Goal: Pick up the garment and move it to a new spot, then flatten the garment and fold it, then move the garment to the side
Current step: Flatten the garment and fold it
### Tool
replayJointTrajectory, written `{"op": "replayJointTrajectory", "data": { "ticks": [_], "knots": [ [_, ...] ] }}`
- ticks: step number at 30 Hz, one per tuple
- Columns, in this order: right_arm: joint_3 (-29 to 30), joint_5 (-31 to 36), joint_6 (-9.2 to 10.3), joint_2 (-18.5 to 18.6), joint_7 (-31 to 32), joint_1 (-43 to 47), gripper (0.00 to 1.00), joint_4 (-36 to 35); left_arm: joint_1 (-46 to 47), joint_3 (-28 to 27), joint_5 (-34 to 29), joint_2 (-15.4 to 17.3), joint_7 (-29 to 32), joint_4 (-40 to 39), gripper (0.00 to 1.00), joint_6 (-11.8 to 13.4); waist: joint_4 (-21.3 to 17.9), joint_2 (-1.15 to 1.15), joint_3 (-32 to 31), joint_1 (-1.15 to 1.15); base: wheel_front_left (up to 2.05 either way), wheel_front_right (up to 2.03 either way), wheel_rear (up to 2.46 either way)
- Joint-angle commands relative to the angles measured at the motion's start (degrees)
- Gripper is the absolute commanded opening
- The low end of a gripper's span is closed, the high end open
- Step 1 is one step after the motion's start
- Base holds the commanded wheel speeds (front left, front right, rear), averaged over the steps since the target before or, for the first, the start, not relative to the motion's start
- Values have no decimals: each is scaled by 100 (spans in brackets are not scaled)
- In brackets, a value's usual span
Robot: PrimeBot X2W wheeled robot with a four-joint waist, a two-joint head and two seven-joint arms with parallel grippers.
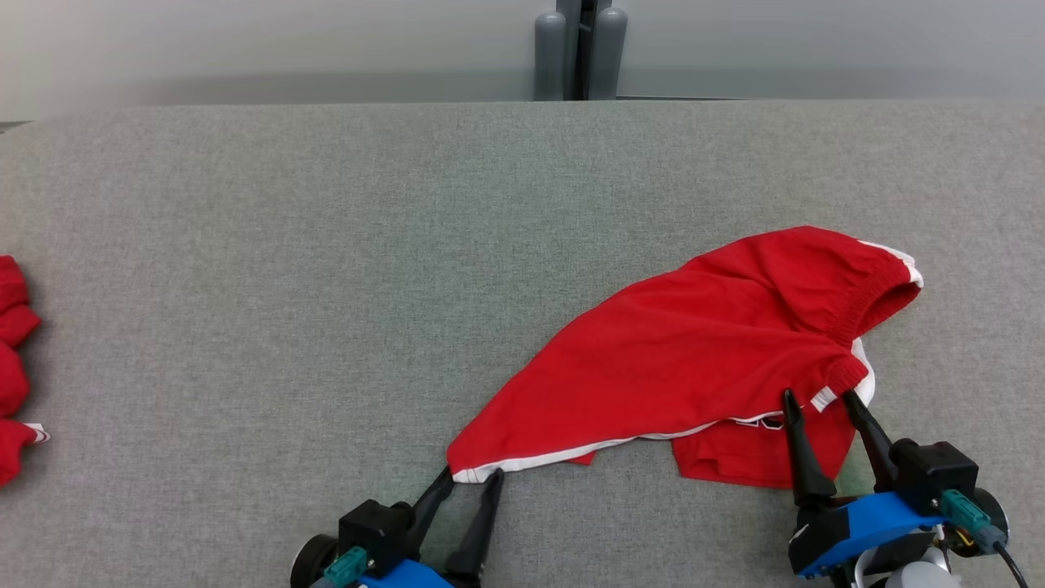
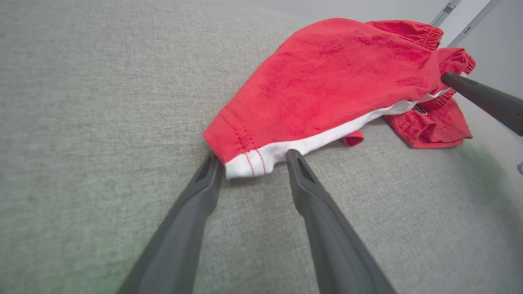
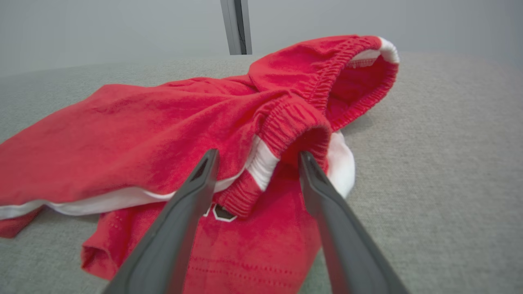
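The garment (image 1: 694, 351) is a pair of red shorts with white side stripes and an elastic waistband, lying crumpled on the grey cloth table (image 1: 326, 245). My left gripper (image 1: 472, 474) is open at the shorts' near-left hem corner. In the left wrist view the white-trimmed corner (image 2: 249, 161) lies between the tips of the left gripper (image 2: 252, 157). My right gripper (image 1: 817, 396) is open over the near part of the waistband. In the right wrist view the right gripper (image 3: 258, 154) has its fingers either side of the gathered red waistband (image 3: 294, 126), with the garment (image 3: 143, 134) spread to the left.
More red cloth (image 1: 12, 367) lies at the table's left edge. A grey post (image 1: 580, 49) stands behind the far edge. One dark finger (image 2: 482, 98) of the right gripper crosses the left wrist view at the right.
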State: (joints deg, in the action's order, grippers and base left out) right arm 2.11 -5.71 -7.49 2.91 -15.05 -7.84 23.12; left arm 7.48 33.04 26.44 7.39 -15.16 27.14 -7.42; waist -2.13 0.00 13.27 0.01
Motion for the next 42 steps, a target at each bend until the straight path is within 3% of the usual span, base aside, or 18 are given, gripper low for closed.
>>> {"op": "replayJointTrajectory", "data": {
  "ticks": [1, 3, 4, 35, 42],
  "knots": [
    [-17, -27, 0, -1, -17, -55, 100, 15, 77, 0, 29, 55, 1, -44, 41, -10, -8, 0, 4, -1, 0, 0, 0],
    [-33, -34, 0, -1, -17, -71, 100, 12, 123, -17, 32, 71, 0, -114, 10, -10, -15, 0, 18, -1, 0, 0, 0],
    [-39, -39, 0, -1, -17, -72, 100, 11, 125, -34, 35, 74, 0, -141, 0, -10, -18, 0, 23, -1, 0, 0, 0],
    [-44, -57, 0, -1, -17, 287, 100, -93, -94, -533, -410, -21, 0, -252, 0, -10, -56, 0, -47, -1, 0, 0, 0],
    [-335, -170, 0, 0, -17, 160, 100, 2, -132, -506, -422, 10, 0, -219, 0, -10, -28, 0, -90, -1, 0, 0, 0]
  ]
}}
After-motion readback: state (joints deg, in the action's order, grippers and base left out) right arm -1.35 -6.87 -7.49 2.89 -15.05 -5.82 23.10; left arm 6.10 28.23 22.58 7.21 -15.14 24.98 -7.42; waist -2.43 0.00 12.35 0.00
